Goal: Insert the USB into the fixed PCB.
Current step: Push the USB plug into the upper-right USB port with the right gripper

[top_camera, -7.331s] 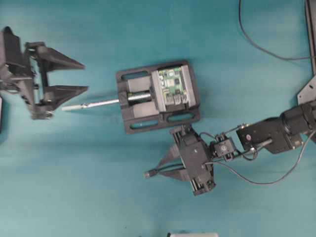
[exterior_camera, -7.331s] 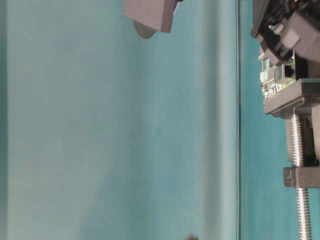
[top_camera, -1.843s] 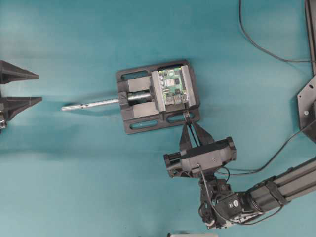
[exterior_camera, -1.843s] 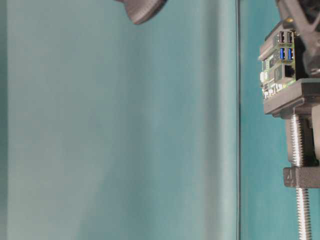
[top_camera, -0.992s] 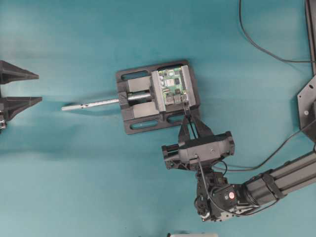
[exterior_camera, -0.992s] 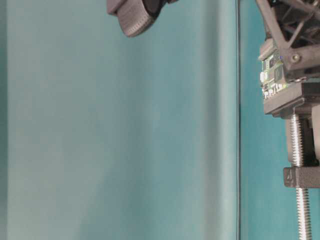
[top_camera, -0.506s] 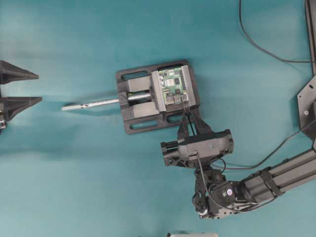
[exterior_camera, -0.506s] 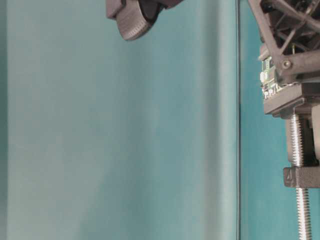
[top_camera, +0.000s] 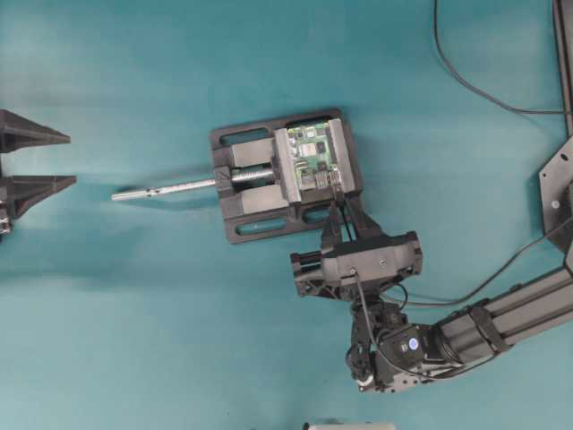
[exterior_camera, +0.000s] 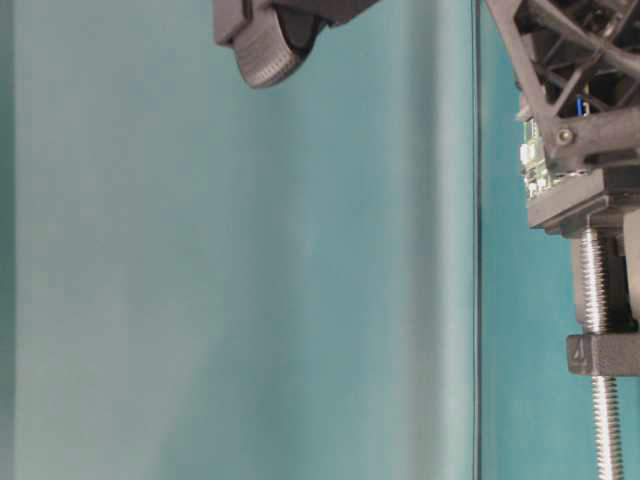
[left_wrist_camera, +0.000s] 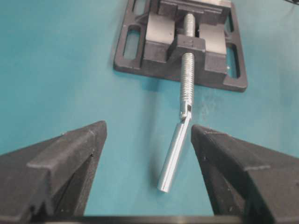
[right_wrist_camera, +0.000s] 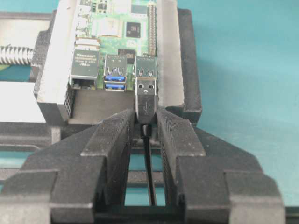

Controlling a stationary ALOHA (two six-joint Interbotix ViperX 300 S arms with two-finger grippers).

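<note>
The fixed PCB (top_camera: 313, 154) is a green board clamped in a black vise (top_camera: 242, 208) at mid-table; it also shows in the right wrist view (right_wrist_camera: 117, 18) and as a green sliver (exterior_camera: 530, 160) at table level. My right gripper (top_camera: 338, 204) (right_wrist_camera: 145, 116) is shut on the USB (right_wrist_camera: 145, 95). Its silvery tip sits at the mouth of the right-hand stacked port (right_wrist_camera: 145, 70), beside the blue ports (right_wrist_camera: 115, 77). I cannot tell whether it has entered. Its thin black cable (right_wrist_camera: 149, 177) runs back between the fingers. My left gripper (top_camera: 72, 159) (left_wrist_camera: 148, 128) stands open at the far left, holding nothing.
The vise's silver screw rod (top_camera: 166, 188) points left toward the left gripper, and its handle (left_wrist_camera: 174, 156) ends short of the open fingers' tips. A black cable (top_camera: 466, 81) loops at the back right. A metal frame (top_camera: 560, 170) stands on the right edge.
My right gripper has crept toward the PCB with the USB, bringing the tip up to the port. The left gripper has moved back to the left and stayed open.
</note>
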